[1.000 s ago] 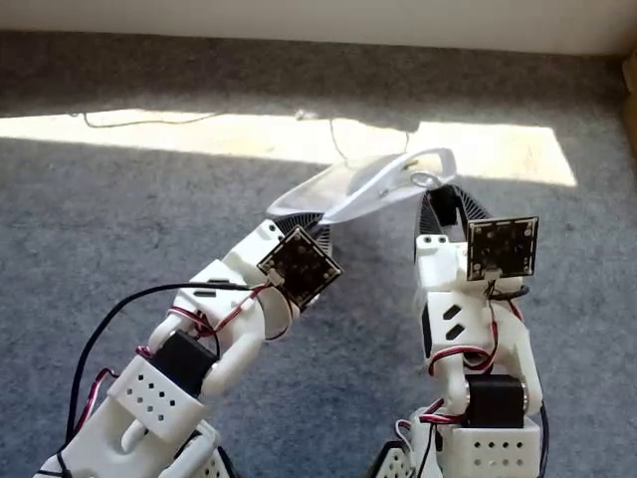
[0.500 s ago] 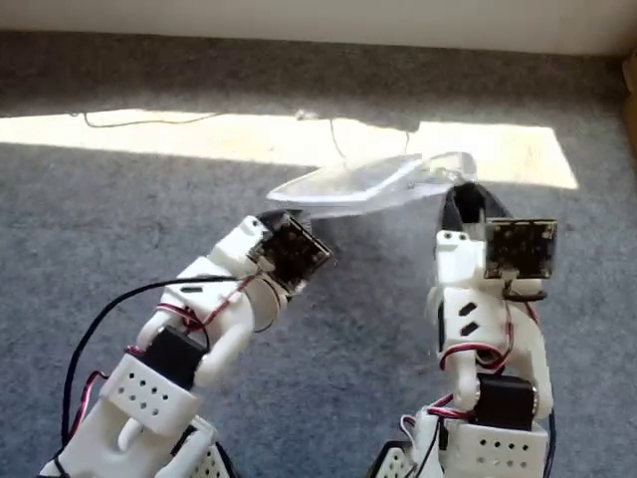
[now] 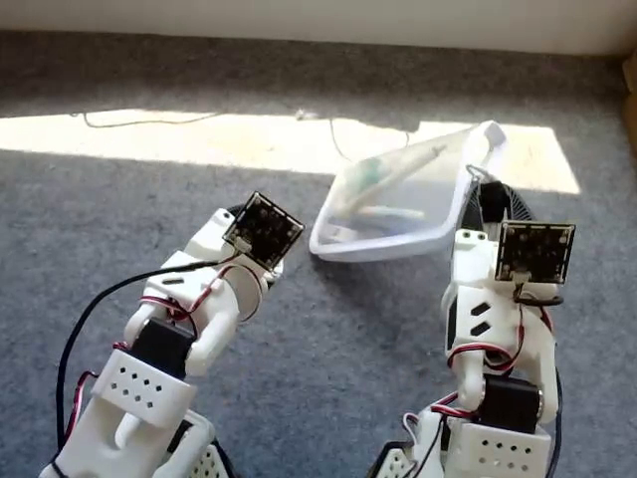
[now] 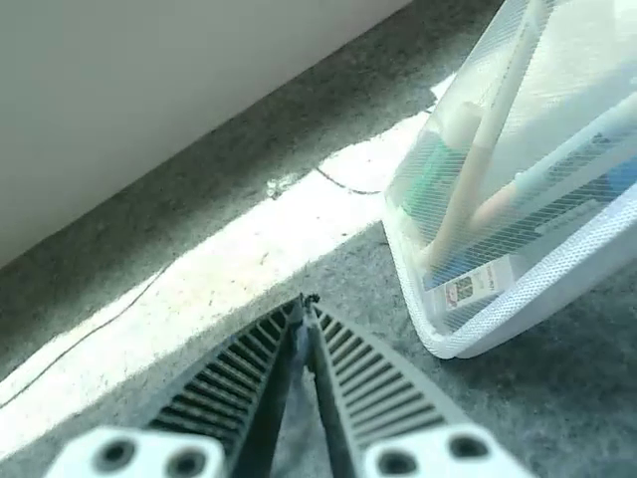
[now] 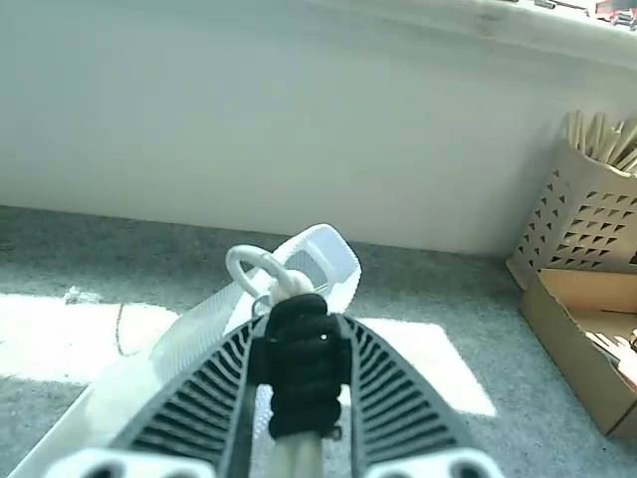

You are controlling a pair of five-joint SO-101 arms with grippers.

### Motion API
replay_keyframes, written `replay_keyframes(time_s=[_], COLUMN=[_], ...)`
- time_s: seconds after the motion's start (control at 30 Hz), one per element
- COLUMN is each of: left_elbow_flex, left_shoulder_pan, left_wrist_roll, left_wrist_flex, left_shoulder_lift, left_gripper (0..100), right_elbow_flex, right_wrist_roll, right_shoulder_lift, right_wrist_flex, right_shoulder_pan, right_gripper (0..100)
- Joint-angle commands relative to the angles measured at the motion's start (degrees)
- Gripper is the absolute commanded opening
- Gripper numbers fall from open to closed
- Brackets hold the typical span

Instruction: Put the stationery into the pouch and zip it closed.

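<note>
Pouch (image 3: 398, 214): clear mesh, stationery (image 4: 478, 169) inside, held tilted over the grey carpet (image 3: 119, 199).
Right end effector (image 5: 289, 299): clamped on the pouch's zip end (ring pull at the tips).
Left end effector (image 4: 304, 304): 2 fingers pressed together, empty, apart from the pouch.

Left gripper (image 4: 307, 305), jaws together, over grey carpet (image 4: 557, 398) near the pen-filled mesh pouch (image 4: 518, 229)
</note>
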Motion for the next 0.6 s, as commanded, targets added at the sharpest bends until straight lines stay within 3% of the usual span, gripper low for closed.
replay_keyframes(time_s=[0.0,0.13,0.57], left_elbow_flex=[-7.69,-9.89,-10.15], left_shoulder_pan=[5.67,9.45,18.59], left_wrist_roll=[0.79,7.21,8.26], left_wrist_flex=[5.19,7.56,7.3], left_shoulder_lift=[-1.01,-0.92,-0.4], left_gripper=[8,23,23], right_elbow_flex=[-1.19,-2.15,-13.85], right_wrist_roll=[0.62,1.32,3.43], right_shoulder_lift=[-0.75,-0.75,-0.4], right_wrist_flex=[1.8,2.59,15.78], right_shoulder_pan=[-3.91,-6.99,-15.25], right_gripper=[0.5,0.5,0.5])
